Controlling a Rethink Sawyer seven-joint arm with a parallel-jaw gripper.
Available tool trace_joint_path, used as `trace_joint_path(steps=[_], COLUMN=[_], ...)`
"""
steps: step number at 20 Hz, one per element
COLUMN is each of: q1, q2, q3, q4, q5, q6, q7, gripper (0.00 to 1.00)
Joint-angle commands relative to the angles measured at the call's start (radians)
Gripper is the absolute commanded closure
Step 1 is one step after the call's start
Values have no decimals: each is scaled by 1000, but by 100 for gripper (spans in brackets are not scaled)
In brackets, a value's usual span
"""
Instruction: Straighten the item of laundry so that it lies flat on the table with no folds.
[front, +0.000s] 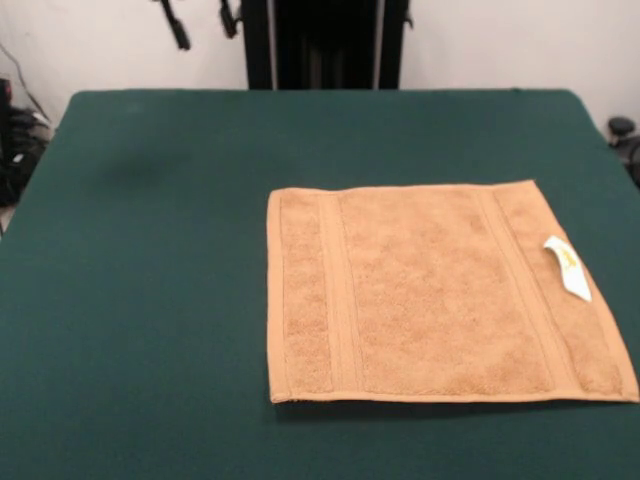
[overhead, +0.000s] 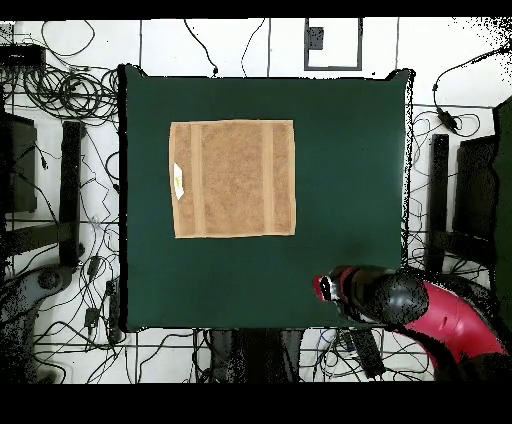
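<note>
Overhead view: towel (overhead: 233, 179) flat on table (overhead: 340, 150), well apart from gripper (overhead: 325, 288); grip state unclear.

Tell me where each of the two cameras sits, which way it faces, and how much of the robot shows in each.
Front view: sits across the table, facing the robot's pedestal at the top; only the pedestal and the gripper's two fingertips show.
Overhead view: sits above, looking straight down; the red and black arm shows at the bottom right, drawn back over the table's edge.
Shared: the green table and the flat tan towel with its white tag, turned half round between views.
</note>
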Motion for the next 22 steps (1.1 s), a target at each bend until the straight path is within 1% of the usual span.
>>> trace_joint_path(steps=[1, 8, 12, 14, 16, 20, 22], q1=[-22, -25, 15, 50, 83, 168, 222], q2=[103, 218, 258, 266, 272, 230, 203], q3=[38, 59, 38, 4, -35, -131, -189], q4=[-126, -201, -253, -272, -280, -256, -249], q5=[-136, -321, -397, -386, -352, -276, -258], q6=[-26, -218, -298, -293, -277, -268, -281], q7=[-87, -42, 36, 111, 191, 327, 383], gripper=[0, 0, 0, 0, 0, 0, 0])
